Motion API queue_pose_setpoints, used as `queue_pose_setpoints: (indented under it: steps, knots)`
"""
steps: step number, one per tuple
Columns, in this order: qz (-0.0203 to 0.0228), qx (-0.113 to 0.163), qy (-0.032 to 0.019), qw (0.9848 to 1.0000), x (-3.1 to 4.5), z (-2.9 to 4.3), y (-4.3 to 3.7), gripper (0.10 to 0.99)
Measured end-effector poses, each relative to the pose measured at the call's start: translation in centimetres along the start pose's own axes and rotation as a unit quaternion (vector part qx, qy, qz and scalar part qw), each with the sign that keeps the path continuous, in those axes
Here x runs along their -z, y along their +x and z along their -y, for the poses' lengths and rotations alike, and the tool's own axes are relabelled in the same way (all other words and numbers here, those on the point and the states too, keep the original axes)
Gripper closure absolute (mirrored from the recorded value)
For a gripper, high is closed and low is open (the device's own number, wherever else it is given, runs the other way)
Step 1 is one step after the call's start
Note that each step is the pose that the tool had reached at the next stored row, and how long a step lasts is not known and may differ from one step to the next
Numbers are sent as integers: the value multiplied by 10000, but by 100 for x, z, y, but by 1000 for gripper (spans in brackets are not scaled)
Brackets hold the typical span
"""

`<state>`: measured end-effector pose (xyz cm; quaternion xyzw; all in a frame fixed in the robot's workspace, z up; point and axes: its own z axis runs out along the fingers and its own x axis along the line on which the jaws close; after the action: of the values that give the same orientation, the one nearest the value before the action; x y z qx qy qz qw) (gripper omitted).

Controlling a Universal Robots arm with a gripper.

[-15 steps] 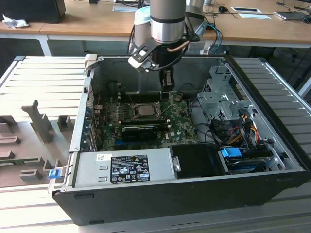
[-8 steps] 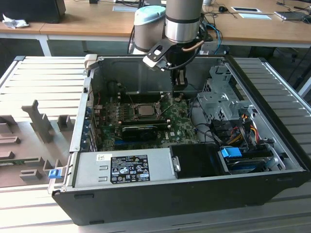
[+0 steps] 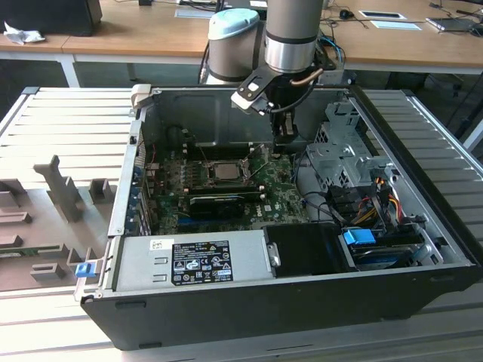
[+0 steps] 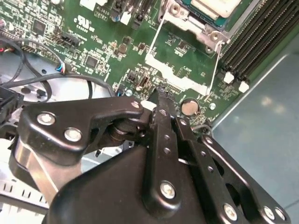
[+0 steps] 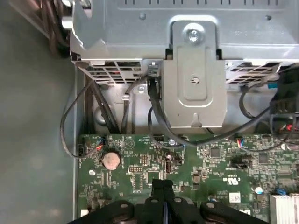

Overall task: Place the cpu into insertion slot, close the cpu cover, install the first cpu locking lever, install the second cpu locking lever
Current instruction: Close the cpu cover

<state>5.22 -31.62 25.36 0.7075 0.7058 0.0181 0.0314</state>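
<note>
While the small, flat, square cpu with a dull silver-grey top lies in the square dark insertion slot with a silvery rim, the thin silvery metal cpu cover stands open beside it. From where I stand, the socket sits near the middle of the green motherboard. The black gripper hangs just beside the socket, towards the exterior view's right, low over the board's edge. Its fingers are pressed together and pinch nothing that can be seen. A round silver coin battery lies on the board close to the fingertips. The grey metal robot arm comes down from above into the open black computer case. A perforated silver metal drive cage stands at the exterior view's right, and a grey labelled power-supply box fills the near side. The case rests on a slatted grey desk.
</note>
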Motion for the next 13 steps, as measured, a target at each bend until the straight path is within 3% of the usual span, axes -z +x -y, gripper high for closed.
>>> queue_pose_setpoints:
  steps: [3,5,13]
  knots:
    - [-1,16,4,10000,-7,45,0,980]
    - [-1,18,4,10000,-3,120,0,980]
    - [-2,18,4,10000,1,185,-1,980]
